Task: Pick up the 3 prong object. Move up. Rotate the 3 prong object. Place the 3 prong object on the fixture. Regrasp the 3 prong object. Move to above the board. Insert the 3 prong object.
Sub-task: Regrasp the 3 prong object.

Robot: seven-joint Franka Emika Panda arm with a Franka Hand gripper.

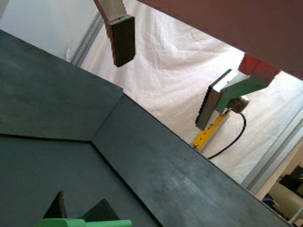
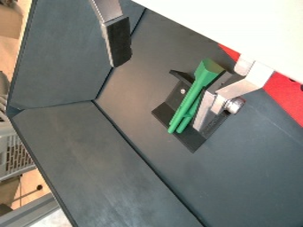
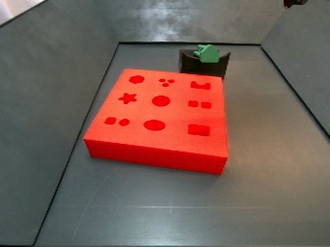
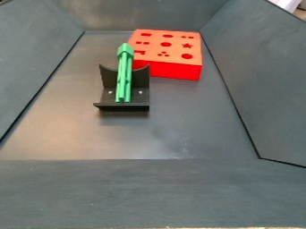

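**Peg resting on the fixture, pincer empty above**

I see the 3 prong object [image 4: 125,69] leaning on the fixture [image 4: 123,100], its long green body propped against the upright of the dark bracket. In a wrist view the same peg [image 2: 192,97] slants across the fixture [image 2: 190,124] below my camera. The board [image 3: 161,116] lies flat on the dark floor, just beside the fixture, with a small gap between them; its star, circle and square holes face up.

My pincer [image 2: 172,66] is well above the peg and apart from it. Its two fingers [image 2: 117,40] stand wide apart with nothing between them. In both side views only a sliver of the arm shows at the upper edge, at most.
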